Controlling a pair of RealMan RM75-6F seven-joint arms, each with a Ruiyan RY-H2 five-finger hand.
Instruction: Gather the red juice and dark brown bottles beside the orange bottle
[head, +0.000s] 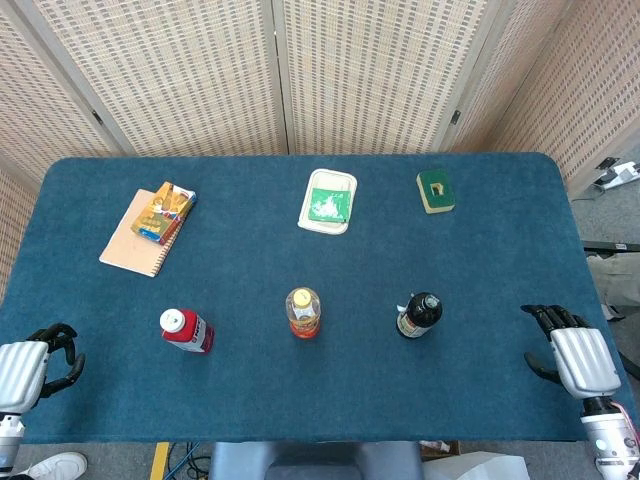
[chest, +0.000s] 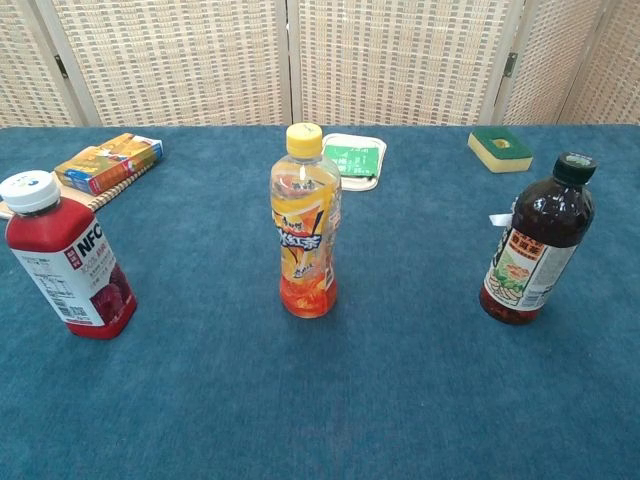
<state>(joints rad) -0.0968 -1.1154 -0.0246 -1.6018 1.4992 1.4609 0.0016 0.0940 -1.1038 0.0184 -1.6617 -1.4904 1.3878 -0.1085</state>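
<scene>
While my left hand (head: 35, 368) and right hand (head: 572, 352) rest empty (fingers loosely apart), red juice bottle (chest: 65, 258), orange bottle (chest: 304, 224) and dark brown bottle (chest: 537, 242) stand well apart.

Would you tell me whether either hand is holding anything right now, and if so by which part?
Nothing is held. The left hand and right hand sit empty at the table's near corners, away from all three bottles.
</scene>
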